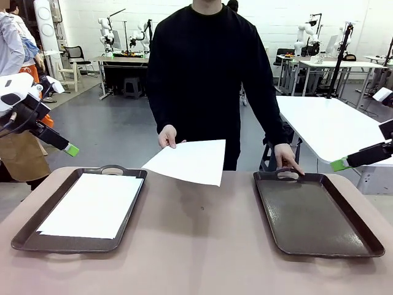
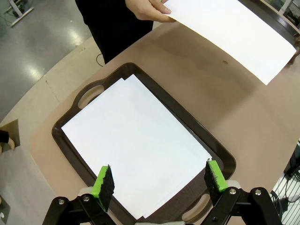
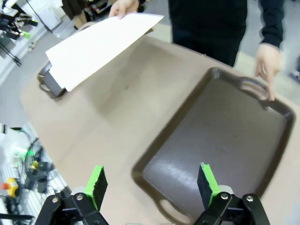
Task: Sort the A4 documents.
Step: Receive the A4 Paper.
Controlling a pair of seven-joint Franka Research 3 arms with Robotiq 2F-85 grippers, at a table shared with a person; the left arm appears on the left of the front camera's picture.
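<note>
A person across the table holds one white A4 sheet [image 1: 190, 161] [image 2: 234, 33] [image 3: 98, 44] out over the far middle of the table, pinched in one hand [image 1: 167, 136]. More white sheets [image 1: 92, 204] [image 2: 133, 143] lie stacked in the left dark brown tray [image 1: 132, 209] [image 2: 220, 157]. The right tray [image 1: 316, 215] [image 3: 220, 140] holds nothing, and the person's other hand [image 1: 287, 158] rests at its far handle. My left gripper [image 1: 66, 147] [image 2: 159, 182] hangs open above the left tray. My right gripper [image 1: 344, 163] [image 3: 151, 182] hangs open above the right tray, nothing between its fingers.
The brown table [image 1: 202, 246] lies bare between the two trays. Behind the person, a white table [image 1: 331, 123] stands at the right, and other benches and stools stand farther back in the room.
</note>
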